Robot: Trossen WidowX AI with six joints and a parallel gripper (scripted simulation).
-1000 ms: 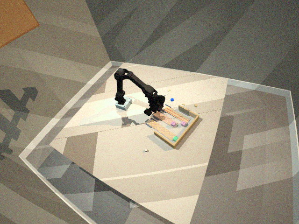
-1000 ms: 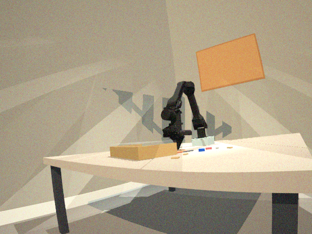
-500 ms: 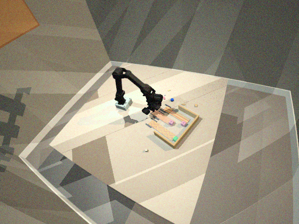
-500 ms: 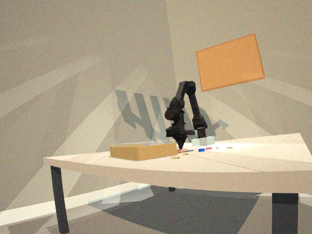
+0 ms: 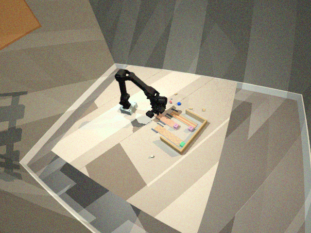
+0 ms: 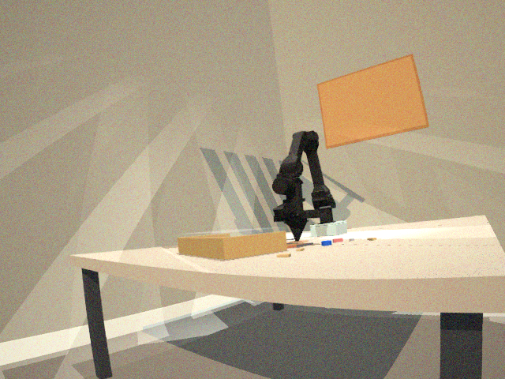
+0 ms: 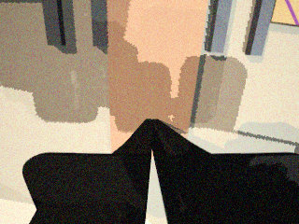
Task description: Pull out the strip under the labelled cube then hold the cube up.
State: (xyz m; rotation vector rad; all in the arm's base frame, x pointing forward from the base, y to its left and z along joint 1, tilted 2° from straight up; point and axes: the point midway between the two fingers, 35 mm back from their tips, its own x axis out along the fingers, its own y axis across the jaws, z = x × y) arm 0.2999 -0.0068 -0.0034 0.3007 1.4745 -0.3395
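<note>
My gripper [image 6: 297,239] [image 7: 150,125] is shut, its tips low on the outer end of the plain salmon strip [image 5: 168,122] [image 7: 163,37]. No raised part shows between the fingers. The strip runs out through the open side of the wooden tray [image 5: 197,133] [image 6: 252,245]. A pink cube [image 5: 175,125] sits on the salmon strip. A second pink cube [image 5: 191,128] is by the inner end of the red-lined strip [image 5: 184,119]. Both cubes carry small dark marks, too small to read. A green cube [image 5: 182,144] is at the inner end of the zigzag strip [image 5: 166,132] [image 7: 290,11].
Dark guide rails [image 5: 154,130] [image 7: 219,23] flank the strips at the open side. A blue piece [image 5: 179,103] [image 6: 326,242], a red piece [image 5: 170,101] [image 6: 338,240] and small tan pieces lie beyond the tray. A small pale piece [image 5: 152,156] lies on the opposite side.
</note>
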